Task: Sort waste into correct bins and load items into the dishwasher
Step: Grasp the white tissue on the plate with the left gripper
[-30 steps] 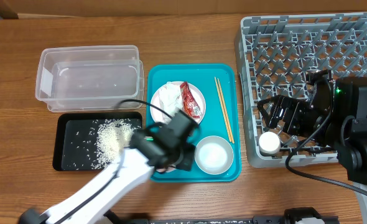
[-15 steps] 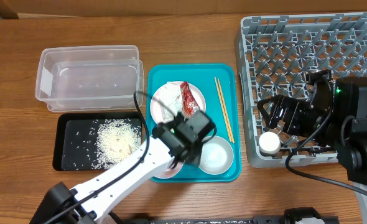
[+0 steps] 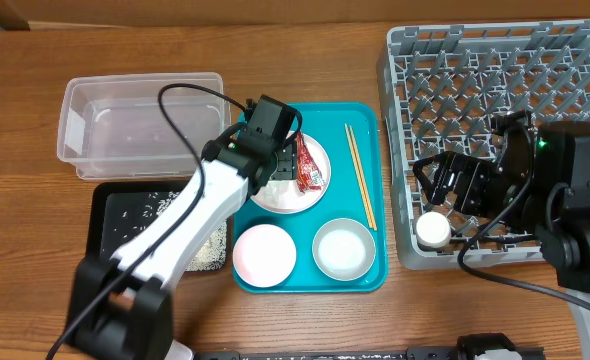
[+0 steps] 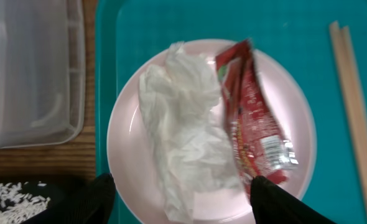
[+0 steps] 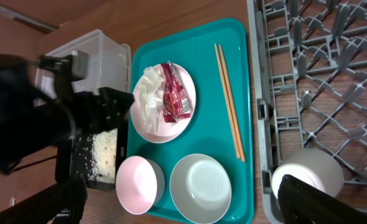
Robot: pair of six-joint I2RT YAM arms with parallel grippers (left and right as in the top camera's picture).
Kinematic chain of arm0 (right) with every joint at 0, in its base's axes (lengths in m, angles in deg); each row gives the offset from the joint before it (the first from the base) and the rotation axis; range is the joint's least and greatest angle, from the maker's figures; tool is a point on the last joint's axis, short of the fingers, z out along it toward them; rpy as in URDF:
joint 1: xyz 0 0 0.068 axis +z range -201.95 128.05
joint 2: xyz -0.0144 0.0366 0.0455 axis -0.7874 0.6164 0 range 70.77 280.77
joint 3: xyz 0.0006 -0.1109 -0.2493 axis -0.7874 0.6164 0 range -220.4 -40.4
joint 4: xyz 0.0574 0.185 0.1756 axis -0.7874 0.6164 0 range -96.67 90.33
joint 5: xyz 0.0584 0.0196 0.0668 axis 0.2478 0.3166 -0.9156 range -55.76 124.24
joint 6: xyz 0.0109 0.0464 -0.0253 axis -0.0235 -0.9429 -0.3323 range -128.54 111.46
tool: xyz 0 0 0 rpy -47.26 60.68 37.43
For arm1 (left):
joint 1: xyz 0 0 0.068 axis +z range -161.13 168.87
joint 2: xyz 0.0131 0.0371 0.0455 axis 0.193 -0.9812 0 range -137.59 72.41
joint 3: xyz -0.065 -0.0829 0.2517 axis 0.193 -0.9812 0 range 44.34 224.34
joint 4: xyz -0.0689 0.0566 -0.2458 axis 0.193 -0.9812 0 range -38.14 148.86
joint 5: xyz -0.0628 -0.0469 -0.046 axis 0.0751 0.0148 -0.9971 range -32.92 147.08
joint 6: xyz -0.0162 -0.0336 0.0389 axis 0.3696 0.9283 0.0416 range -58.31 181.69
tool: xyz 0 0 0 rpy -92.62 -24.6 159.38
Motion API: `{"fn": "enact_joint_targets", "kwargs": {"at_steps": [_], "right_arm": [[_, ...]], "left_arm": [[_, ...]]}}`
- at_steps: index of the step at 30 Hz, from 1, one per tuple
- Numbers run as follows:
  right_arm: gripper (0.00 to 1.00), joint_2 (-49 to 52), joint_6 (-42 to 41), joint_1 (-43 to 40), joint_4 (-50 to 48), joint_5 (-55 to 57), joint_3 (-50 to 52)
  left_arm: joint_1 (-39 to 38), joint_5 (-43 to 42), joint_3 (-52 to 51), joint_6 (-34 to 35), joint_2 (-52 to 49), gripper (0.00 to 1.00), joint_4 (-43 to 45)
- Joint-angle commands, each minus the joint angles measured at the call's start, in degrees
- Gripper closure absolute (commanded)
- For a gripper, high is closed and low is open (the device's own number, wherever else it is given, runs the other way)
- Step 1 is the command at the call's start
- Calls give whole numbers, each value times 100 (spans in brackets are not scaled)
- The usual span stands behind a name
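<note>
Fingers [image 4: 91, 200] now over plate [image 4: 290, 109]

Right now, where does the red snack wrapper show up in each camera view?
Overhead: the red snack wrapper lies just right of centre, on the tray's upper half.
Left wrist: right of centre, beside the napkin.
Right wrist: upper middle.
Shared landmark: the white plate under it.

Robot test bench, mock dish-clearing setup.
We see a plain wood table [image 3: 25, 230] w/ a grey dish rack [image 3: 400, 150], teal tray [image 3: 335, 205], clear tub [image 3: 70, 140] & black tray [image 3: 91, 230] laid out; cabled robot arms [image 3: 175, 240] over them.
</note>
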Motion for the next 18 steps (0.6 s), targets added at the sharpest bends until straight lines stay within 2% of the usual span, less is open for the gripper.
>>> {"fn": "enact_joint_targets", "kwargs": {"at_steps": [1, 4, 12, 14, 16, 18], "right_arm": [[0, 61, 31, -7, -20, -35, -52], [0, 127, 33, -7, -7, -35, -52], [0, 251, 33, -7, 46, -35, -52], [0, 249, 33, -7, 39, -37, -52], [0, 249, 33, -7, 66, -52, -52], [0, 238, 35, -7, 109, -122, -52]], "left_arm": [[50, -238, 22, -245, -501, 28, 85], [48, -245, 22, -240, -868, 30, 203], [55, -229, 37, -229, -1156, 57, 214], [70, -243, 39, -223, -1156, 57, 195], [81, -269, 31, -223, -1163, 47, 142], [81, -136, 7, -223, -1211, 44, 157]]}}
